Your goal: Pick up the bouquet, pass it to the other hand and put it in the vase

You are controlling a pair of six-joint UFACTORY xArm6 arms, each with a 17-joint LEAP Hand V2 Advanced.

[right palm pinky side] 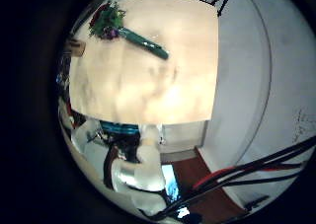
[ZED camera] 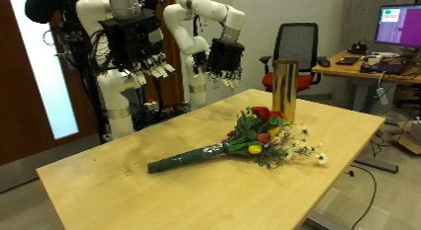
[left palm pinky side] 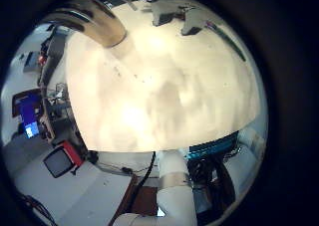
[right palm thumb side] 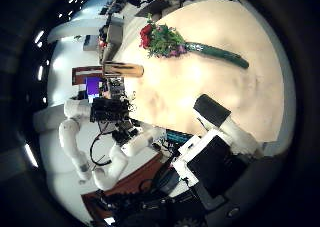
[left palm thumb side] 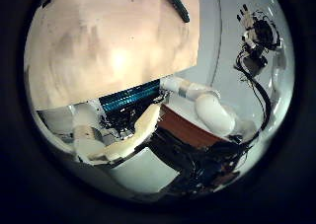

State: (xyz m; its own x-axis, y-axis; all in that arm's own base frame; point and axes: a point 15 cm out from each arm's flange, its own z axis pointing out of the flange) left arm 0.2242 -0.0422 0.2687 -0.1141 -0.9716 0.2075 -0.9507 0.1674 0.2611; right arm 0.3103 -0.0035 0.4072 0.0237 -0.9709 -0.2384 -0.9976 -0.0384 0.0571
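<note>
The bouquet (ZED camera: 246,140) lies flat on the wooden table (ZED camera: 119,186). Its red, yellow and purple flowers point toward the tall gold vase (ZED camera: 285,89), and its green wrapped stem points toward the table's near corner. The vase stands upright near the far edge. My left hand (ZED camera: 142,60) and right hand (ZED camera: 223,60) hang high behind the table, fingers relaxed, holding nothing. The right palm views show the bouquet (right palm thumb side: 175,42) (right palm pinky side: 123,29) far off beside the vase (right palm thumb side: 122,69). The left little finger side palm view shows the vase (left palm pinky side: 100,27) at the table's edge.
A black office chair (ZED camera: 300,47) and a desk with a monitor (ZED camera: 395,28) stand beyond the table behind the vase. A wide stretch of bare tabletop lies between the bouquet stem and the near edge.
</note>
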